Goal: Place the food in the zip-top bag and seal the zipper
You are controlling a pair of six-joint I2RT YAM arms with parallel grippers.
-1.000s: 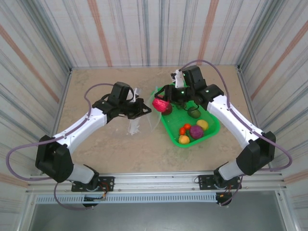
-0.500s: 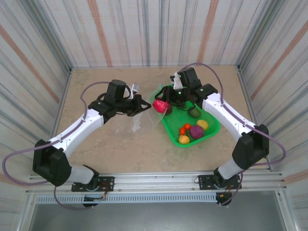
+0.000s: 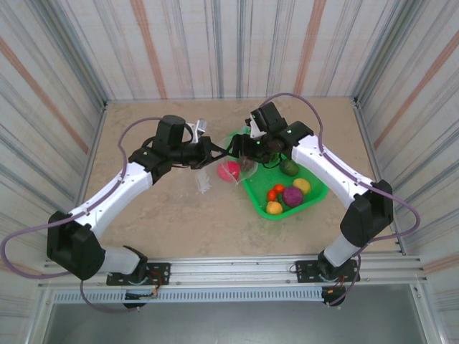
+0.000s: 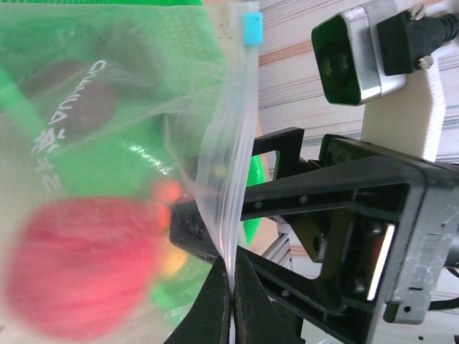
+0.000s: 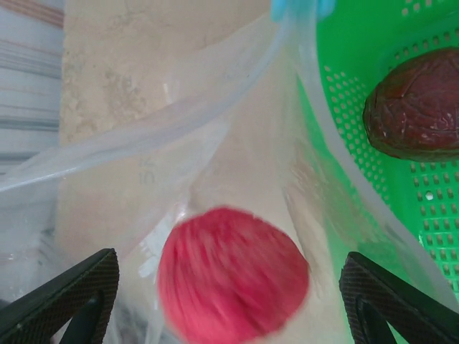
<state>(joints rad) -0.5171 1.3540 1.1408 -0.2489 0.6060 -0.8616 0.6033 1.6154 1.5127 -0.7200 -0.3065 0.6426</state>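
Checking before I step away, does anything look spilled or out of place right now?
Nothing stands out. The pink fruit is blurred but inside the zip-top bag, whose edge the left gripper pinches; the other pieces lie in the green basket.

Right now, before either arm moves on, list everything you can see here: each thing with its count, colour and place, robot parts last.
zip-top bag: one, clear, held open left of the basket
zipper: one, blue tab on the bag's mouth edge
pink fruit: one, pink-red, inside the bag, blurred
basket: one, green mesh, right of the bag
maroon fruit: one, in the basket
green fruit: two, in the basket
yellow pieces: two, in the basket
purple fruit: one, in the basket
red-orange pieces: two, in the basket
table: one, beige
left end effector: shut on the bag's edge
right end effector: open, over the bag's mouth
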